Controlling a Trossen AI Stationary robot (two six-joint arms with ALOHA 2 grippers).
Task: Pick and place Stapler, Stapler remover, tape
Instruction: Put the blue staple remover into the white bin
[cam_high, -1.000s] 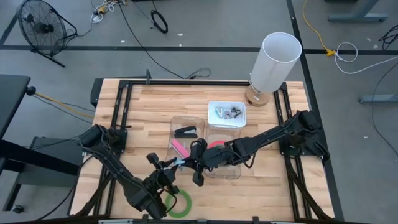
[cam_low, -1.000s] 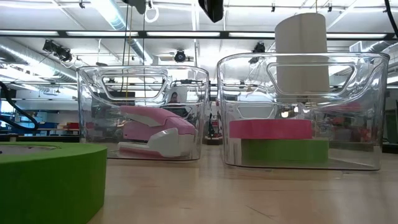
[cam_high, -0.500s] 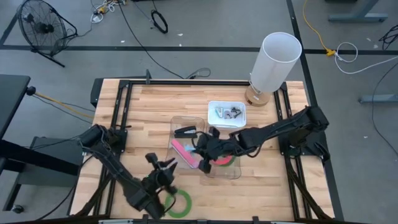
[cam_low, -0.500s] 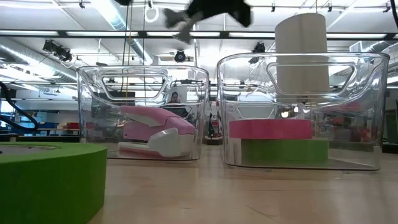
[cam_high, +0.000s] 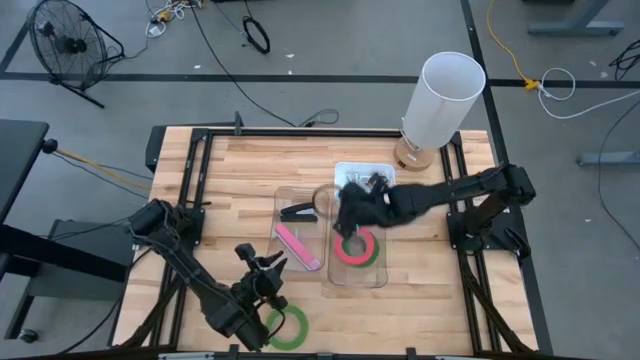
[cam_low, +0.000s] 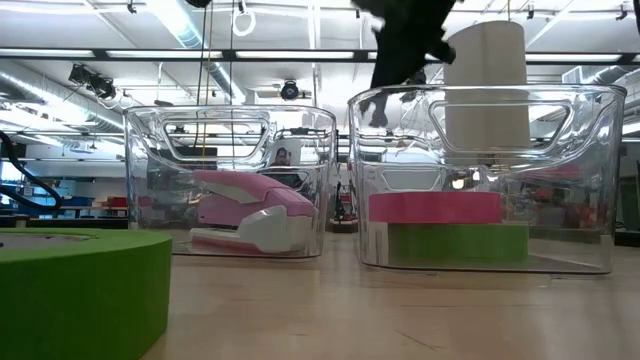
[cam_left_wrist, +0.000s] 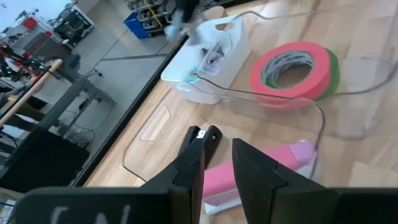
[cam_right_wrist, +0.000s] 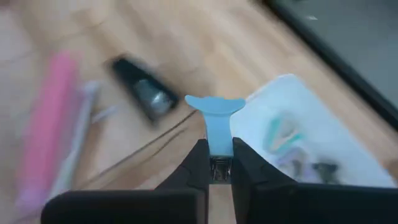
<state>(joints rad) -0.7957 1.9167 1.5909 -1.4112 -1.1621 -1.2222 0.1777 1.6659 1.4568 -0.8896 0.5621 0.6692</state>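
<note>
- Your right gripper (cam_right_wrist: 216, 163) is clenched on a light blue stapler remover (cam_right_wrist: 216, 121), pinched between its fingers; in the high view the gripper (cam_high: 345, 198) hangs above the gap between the two clear bins and the white tray (cam_high: 383, 170).
- The white tray (cam_right_wrist: 311, 134) holds several small staple removers, blurred in the wrist view.
- Your left gripper (cam_left_wrist: 214, 163) sits near the front edge of the table (cam_high: 240, 175), fingers nearly together with a narrow gap and nothing between them; in the high view it (cam_high: 262, 285) is just beside the loose green tape (cam_high: 288, 326).
- The pink stapler (cam_high: 298, 246) lies in the left clear bin (cam_high: 283, 194), alongside a black stapler (cam_high: 298, 211).
- The red-pink tape (cam_high: 356, 246) rests stacked on a green roll (cam_low: 458, 243) inside the right clear bin (cam_low: 590, 180).
- A white cylinder (cam_high: 442, 100) stands upright at the far right corner of the table.
</note>
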